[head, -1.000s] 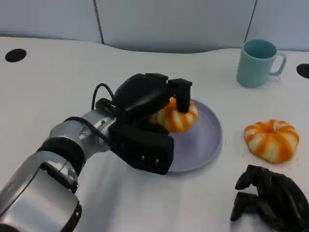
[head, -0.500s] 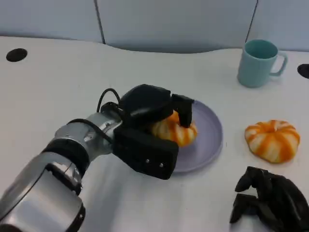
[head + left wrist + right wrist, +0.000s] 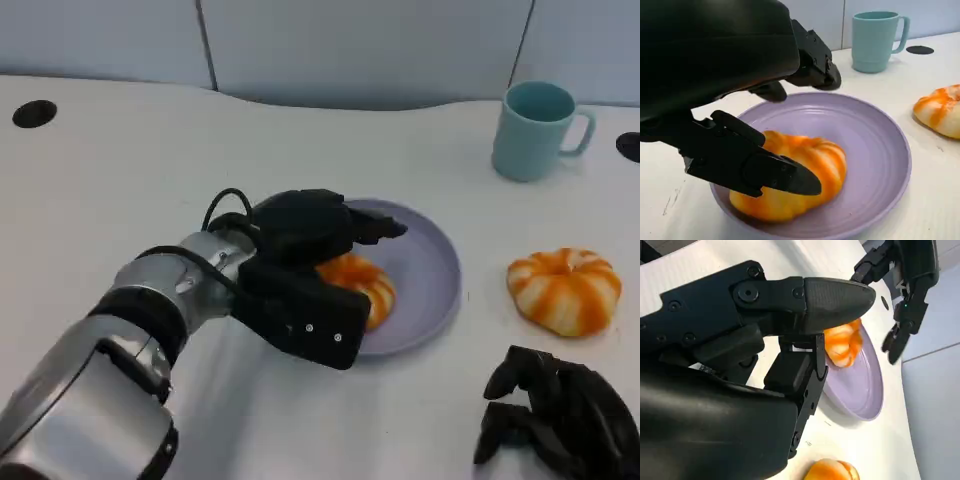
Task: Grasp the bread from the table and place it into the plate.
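White worktop [image 3: 120, 180] before me: the bread [image 3: 358, 287] lies in the plate [image 3: 430, 270], my left robot hand [image 3: 310, 250] over it with fingers apart, holding nothing. Right robot hand [image 3: 555, 420] rests curled at near right. A second bread [image 3: 563, 288] lies right of the plate, a mug [image 3: 535, 130] far right.

Our silver left forearm [image 3: 150, 300] reaches toward one o'clock, its black left hand [image 3: 310, 265] spread open, holding nothing. Down at five o'clock our black right hand [image 3: 555, 420] sits with fingers curled in.
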`<action>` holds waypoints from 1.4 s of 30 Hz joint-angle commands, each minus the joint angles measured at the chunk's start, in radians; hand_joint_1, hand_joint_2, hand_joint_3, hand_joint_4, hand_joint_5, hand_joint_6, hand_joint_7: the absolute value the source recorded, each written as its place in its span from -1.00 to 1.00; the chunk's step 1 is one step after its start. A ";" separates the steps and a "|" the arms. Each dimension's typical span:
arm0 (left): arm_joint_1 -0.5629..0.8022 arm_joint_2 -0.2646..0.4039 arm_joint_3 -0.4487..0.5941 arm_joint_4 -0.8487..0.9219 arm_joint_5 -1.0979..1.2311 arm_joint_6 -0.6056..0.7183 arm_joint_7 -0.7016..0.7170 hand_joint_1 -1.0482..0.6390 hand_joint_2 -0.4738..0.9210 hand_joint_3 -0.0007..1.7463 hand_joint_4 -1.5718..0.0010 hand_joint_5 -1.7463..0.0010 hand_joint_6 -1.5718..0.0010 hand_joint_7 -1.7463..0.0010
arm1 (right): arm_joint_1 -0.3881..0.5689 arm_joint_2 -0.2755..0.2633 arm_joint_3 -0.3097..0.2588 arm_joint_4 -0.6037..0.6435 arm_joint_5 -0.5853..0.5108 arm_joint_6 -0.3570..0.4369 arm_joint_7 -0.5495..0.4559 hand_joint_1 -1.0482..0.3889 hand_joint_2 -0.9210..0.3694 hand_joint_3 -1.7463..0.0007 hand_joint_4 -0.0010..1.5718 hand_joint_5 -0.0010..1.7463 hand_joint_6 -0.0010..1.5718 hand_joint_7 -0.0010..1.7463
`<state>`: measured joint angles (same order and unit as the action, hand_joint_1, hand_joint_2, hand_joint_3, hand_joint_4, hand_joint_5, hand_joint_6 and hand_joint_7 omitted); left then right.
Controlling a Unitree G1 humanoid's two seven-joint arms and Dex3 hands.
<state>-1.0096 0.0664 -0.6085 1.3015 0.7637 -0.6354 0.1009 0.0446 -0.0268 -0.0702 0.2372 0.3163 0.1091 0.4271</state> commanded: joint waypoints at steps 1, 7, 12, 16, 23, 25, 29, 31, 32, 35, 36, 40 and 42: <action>-0.019 0.024 -0.002 -0.009 -0.005 -0.001 -0.009 -0.73 1.00 -0.72 1.00 0.95 0.96 0.99 | 0.012 -0.006 -0.005 0.006 0.004 0.017 -0.004 -0.13 -1.00 0.42 0.52 0.32 0.41 0.23; 0.029 0.057 0.108 -0.027 -0.133 -0.066 -0.051 -0.70 1.00 -0.68 0.92 0.91 0.88 0.95 | 0.012 -0.007 -0.003 0.008 0.004 0.011 -0.001 -0.14 -1.00 0.42 0.52 0.33 0.41 0.22; 0.094 0.082 0.209 -0.048 -0.268 -0.144 -0.132 -0.63 1.00 -0.63 0.83 0.85 0.83 0.92 | 0.006 -0.004 -0.011 0.020 0.027 0.017 0.018 -0.14 -1.00 0.43 0.52 0.31 0.42 0.21; 0.182 0.075 0.339 -0.079 -0.454 -0.206 -0.279 -0.52 1.00 -0.64 0.67 0.56 0.67 0.90 | -0.001 -0.002 -0.022 0.027 0.059 0.045 0.033 -0.16 -1.00 0.47 0.54 0.28 0.42 0.18; 0.344 -0.003 0.548 -0.190 -0.796 -0.225 -0.528 -0.37 1.00 -0.74 0.49 -0.19 0.31 0.89 | -0.018 0.009 -0.052 0.021 0.136 0.158 0.038 -0.20 -1.00 0.52 0.62 0.21 0.50 0.08; 0.367 -0.014 0.575 -0.216 -0.845 -0.214 -0.577 -0.36 1.00 -0.74 0.49 -0.29 0.27 0.89 | -0.020 0.008 -0.054 0.018 0.144 0.172 0.037 -0.21 -1.00 0.53 0.64 0.19 0.52 0.05; 0.462 -0.052 0.638 -0.337 -0.959 -0.154 -0.625 -0.37 1.00 -0.73 0.57 -0.59 0.39 0.22 | -0.018 0.011 -0.057 0.008 0.148 0.183 0.038 -0.22 -1.00 0.53 0.65 0.20 0.54 0.05; 0.541 -0.078 0.672 -0.452 -1.053 -0.081 -0.654 -0.40 1.00 -0.69 0.63 -0.80 0.62 -0.43 | -0.016 0.012 -0.057 0.005 0.147 0.179 0.041 -0.22 -1.00 0.53 0.66 0.21 0.55 0.06; 0.567 -0.085 0.680 -0.501 -1.087 -0.040 -0.669 -0.40 1.00 -0.69 0.64 -0.85 0.68 -0.57 | -0.016 0.012 -0.056 0.006 0.146 0.175 0.043 -0.23 -1.00 0.53 0.67 0.22 0.56 0.07; 0.645 -0.094 0.702 -0.649 -1.183 0.102 -0.705 -0.37 1.00 -0.69 0.63 -0.85 0.70 -0.60 | -0.017 0.010 -0.057 0.005 0.144 0.177 0.038 -0.24 -1.00 0.54 0.67 0.23 0.56 0.08; 0.670 -0.093 0.707 -0.697 -1.209 0.153 -0.710 -0.37 1.00 -0.69 0.59 -0.83 0.67 -0.57 | -0.017 0.011 -0.057 0.003 0.143 0.182 0.032 -0.23 -1.00 0.54 0.67 0.23 0.56 0.08; 0.712 -0.092 0.716 -0.795 -1.230 0.252 -0.707 -0.37 1.00 -0.69 0.54 -0.81 0.63 -0.51 | -0.018 0.012 -0.057 -0.002 0.142 0.188 0.023 -0.23 -1.00 0.54 0.66 0.24 0.56 0.08; 0.773 -0.083 0.728 -0.874 -1.257 0.322 -0.700 -0.37 1.00 -0.65 0.44 -0.84 0.51 -0.41 | -0.020 0.012 -0.056 0.007 0.143 0.182 0.032 -0.22 -1.00 0.54 0.66 0.24 0.56 0.08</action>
<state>-0.2948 -0.0353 0.1054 0.5097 -0.4632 -0.3778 -0.5983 0.0139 -0.0080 -0.1213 0.2382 0.4623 0.2844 0.4608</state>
